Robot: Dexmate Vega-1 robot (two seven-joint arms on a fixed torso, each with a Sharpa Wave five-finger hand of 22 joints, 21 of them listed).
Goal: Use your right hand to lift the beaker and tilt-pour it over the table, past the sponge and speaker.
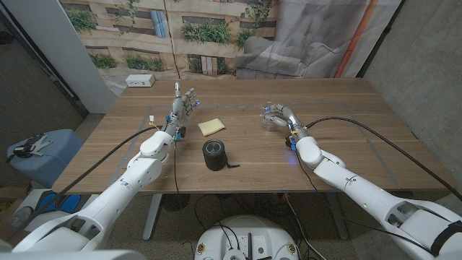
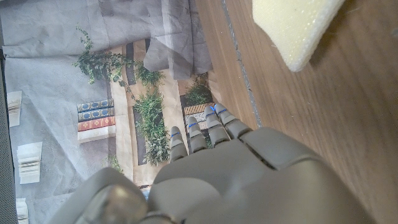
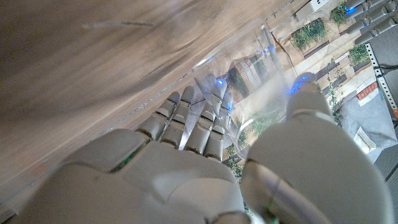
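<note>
My right hand (image 1: 283,117) grips a clear glass beaker (image 1: 270,113) at the right middle of the wooden table (image 1: 339,101). In the right wrist view the beaker (image 3: 249,81) sits between the fingers (image 3: 199,121) and the thumb, and the picture is blurred. A pale yellow sponge (image 1: 211,127) lies near the table's centre, and a black round speaker (image 1: 214,154) stands just in front of it. My left hand (image 1: 184,105) stands upright to the left of the sponge, fingers apart and holding nothing. The sponge (image 2: 295,25) also shows beyond my left hand (image 2: 236,180) in the left wrist view.
A white box (image 1: 140,81) sits at the table's far left corner. Black cables run along both arms over the table. A blue bin (image 1: 40,152) stands on the floor to the left. A printed backdrop hangs behind the table.
</note>
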